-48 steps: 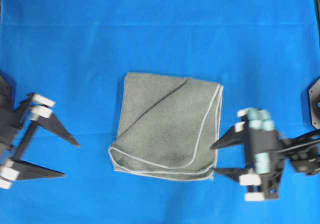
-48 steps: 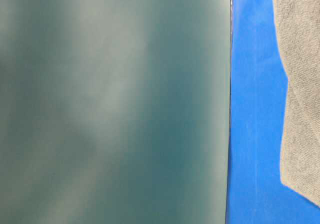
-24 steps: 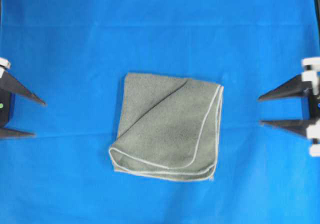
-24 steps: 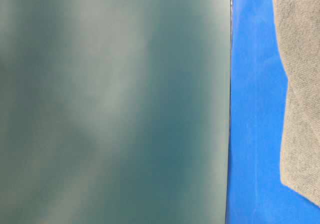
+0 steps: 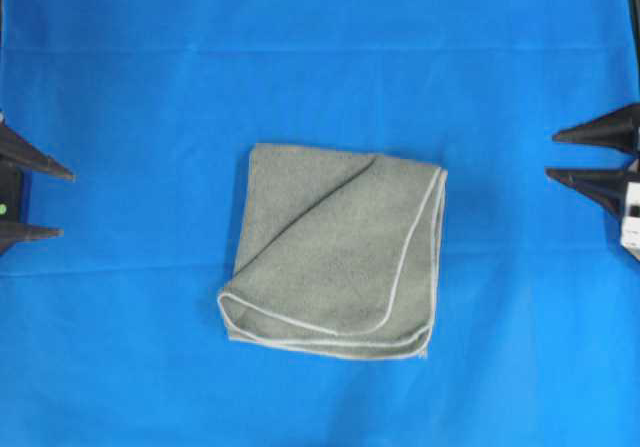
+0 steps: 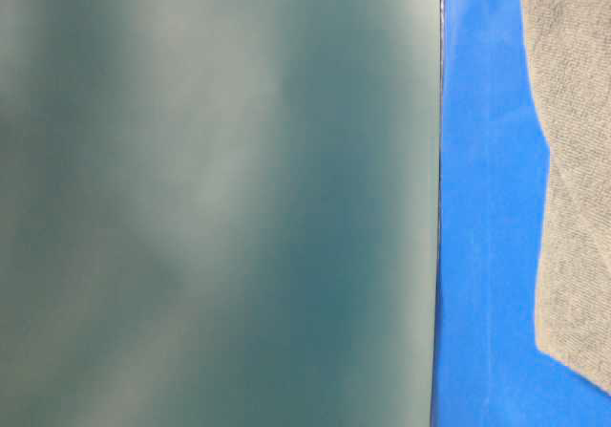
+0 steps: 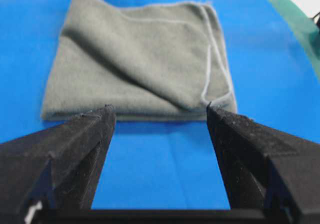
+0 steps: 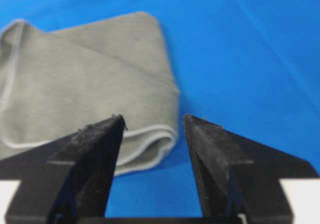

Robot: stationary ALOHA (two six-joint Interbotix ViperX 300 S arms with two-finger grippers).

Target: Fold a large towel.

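A blurred grey-green surface point(image 6: 220, 198) fills most of the table-level view; the towel point(image 6: 573, 188) beside it runs off the right edge.

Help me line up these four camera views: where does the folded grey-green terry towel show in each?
Overhead: grey-green terry towel, centre.
Table-level, right edge, cropped.
Left wrist, upper middle, beyond the fingertips.
Right wrist, left half.
Shared landmark: its light-grey stitched edging.
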